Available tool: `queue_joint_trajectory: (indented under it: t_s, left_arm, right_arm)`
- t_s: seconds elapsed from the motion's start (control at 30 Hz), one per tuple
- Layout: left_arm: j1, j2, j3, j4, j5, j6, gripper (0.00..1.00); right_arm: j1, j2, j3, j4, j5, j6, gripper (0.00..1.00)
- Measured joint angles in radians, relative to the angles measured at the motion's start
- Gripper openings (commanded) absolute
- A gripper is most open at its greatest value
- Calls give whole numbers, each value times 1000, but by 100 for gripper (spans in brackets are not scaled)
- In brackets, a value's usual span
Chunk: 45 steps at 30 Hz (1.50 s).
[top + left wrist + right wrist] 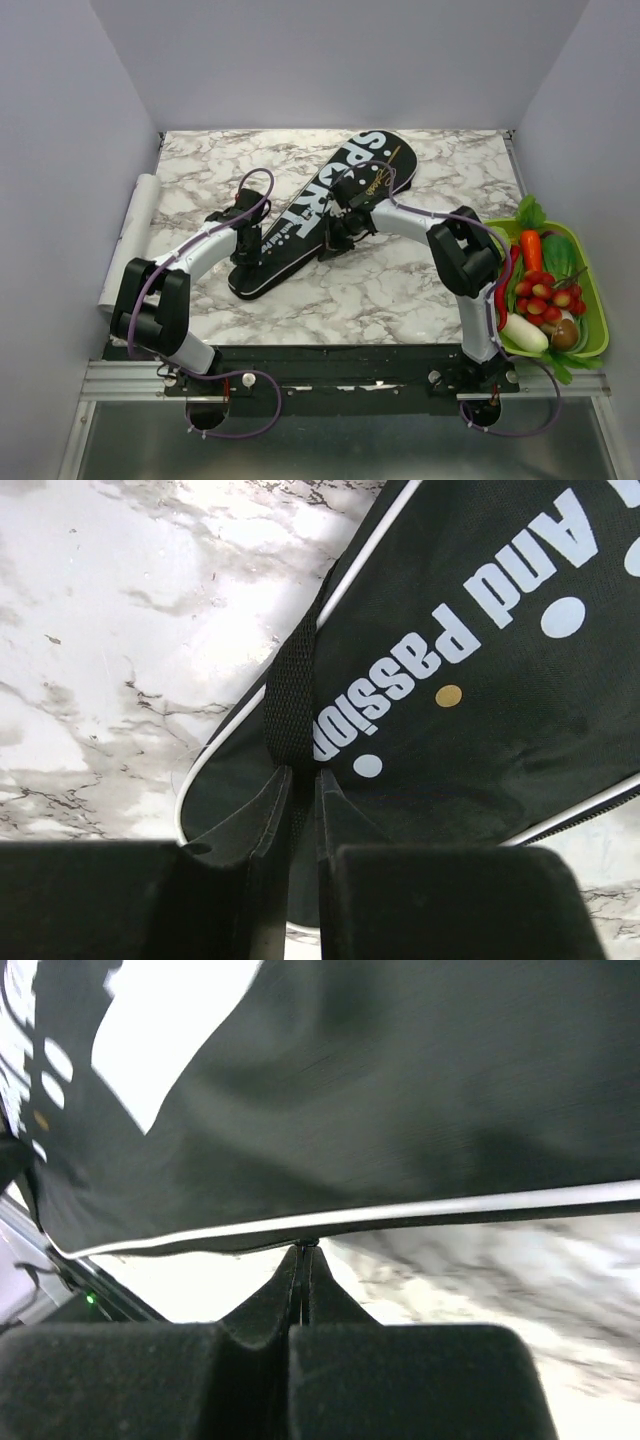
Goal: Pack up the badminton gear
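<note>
The long black bag point(320, 205), lettered SPORT in white, lies diagonally on the marble table point(400, 290). My left gripper point(244, 252) is at the bag's narrow near end. In the left wrist view it point(303, 775) is shut on the bag's black webbing strap point(292, 685). My right gripper point(331, 243) is at the bag's right edge. In the right wrist view it point(303, 1250) is shut, its tips pinching a small dark zip tab point(309, 1243) under the white-piped rim of the bag point(400, 1090). The rackets are not in view.
A green tray point(598, 320) of toy vegetables stands at the table's right edge. A white roll point(135, 230) lies along the left edge. Grey walls close in the back and sides.
</note>
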Motion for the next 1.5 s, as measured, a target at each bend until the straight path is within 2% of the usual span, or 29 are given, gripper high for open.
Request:
queue_joint_trajectory:
  t_s: [0.27,0.5,0.63,0.9,0.97,1.03,1.27,1.5]
  left_arm:
    - [7,3,3,7,24,28,18]
    - [11,-2,-11,28,39,41,17]
    - [13,-9,-17,35,48,45,17]
    - [16,-17,-30,101,111,47,16]
    - [18,-20,-37,126,135,47,15]
    - [19,-26,-46,149,163,46,20]
    - [9,-87,-111,204,330,23,25]
    - [-93,-116,-135,186,430,-19,24]
  right_arm:
    - [165,5,61,-34,6,-11,1]
    - [256,132,253,-72,-118,-7,1]
    - [288,201,308,-75,-187,16,1]
    - [293,244,302,-37,-284,120,1]
    - [294,244,291,-22,-292,145,1]
    - [294,235,259,1,-286,163,1]
    - [270,100,48,59,-242,187,1]
    - [216,-61,-165,68,-216,179,1]
